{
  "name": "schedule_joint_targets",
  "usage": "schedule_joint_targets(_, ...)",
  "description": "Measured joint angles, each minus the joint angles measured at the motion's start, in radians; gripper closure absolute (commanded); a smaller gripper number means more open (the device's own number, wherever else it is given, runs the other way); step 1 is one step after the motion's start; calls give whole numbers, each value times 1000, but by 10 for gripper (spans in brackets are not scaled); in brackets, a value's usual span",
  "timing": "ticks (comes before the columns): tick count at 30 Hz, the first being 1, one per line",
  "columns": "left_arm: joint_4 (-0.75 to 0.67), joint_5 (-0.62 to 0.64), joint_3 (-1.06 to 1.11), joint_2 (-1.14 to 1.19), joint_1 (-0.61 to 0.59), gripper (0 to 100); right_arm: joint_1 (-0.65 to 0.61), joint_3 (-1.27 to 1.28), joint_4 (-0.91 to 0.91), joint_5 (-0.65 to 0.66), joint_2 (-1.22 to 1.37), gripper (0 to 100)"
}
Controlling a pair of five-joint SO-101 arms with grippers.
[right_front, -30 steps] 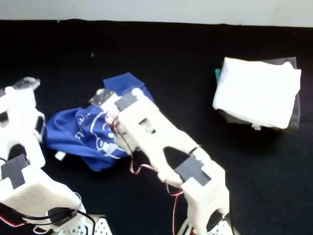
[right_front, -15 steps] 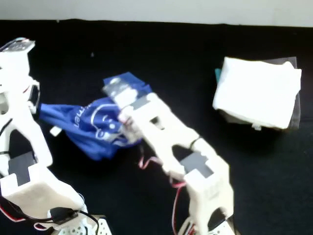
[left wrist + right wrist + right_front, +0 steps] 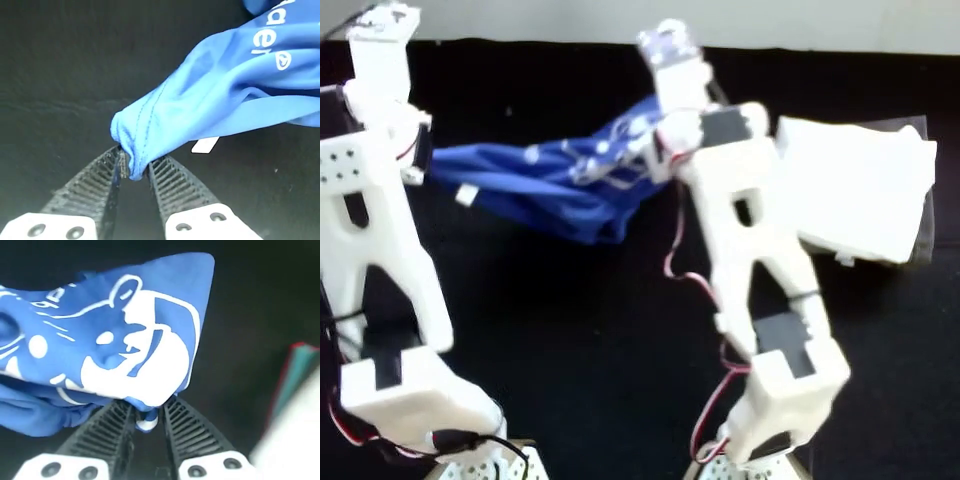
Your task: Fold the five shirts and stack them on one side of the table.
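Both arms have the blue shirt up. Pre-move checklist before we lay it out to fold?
1. Left gripper shut on shirt: ok.
2. Right gripper shut on shirt: ok.
3. Shirt spread flat between the grippers: not ok, bunched and sagging in the middle.
4. Shirt apart from stack: ok.
5. Lowest fold off the table: cannot tell.
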Motion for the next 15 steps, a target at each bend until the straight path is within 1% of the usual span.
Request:
schedule_joint_targets(6, 2, 37, -3, -201, 97, 992, 46, -233, 161, 74, -127, 992)
schedule_joint_targets(10, 2, 41, -5, -339, 157, 992, 54, -394, 256, 130, -195, 992)
schedule_joint_targets(12, 2, 41, -8, -388, 178, 992, 54, -454, 267, 147, -216, 992)
schedule_joint_targets(15, 2, 41, 12, -416, 186, 992, 55, -450, 252, 155, -210, 989)
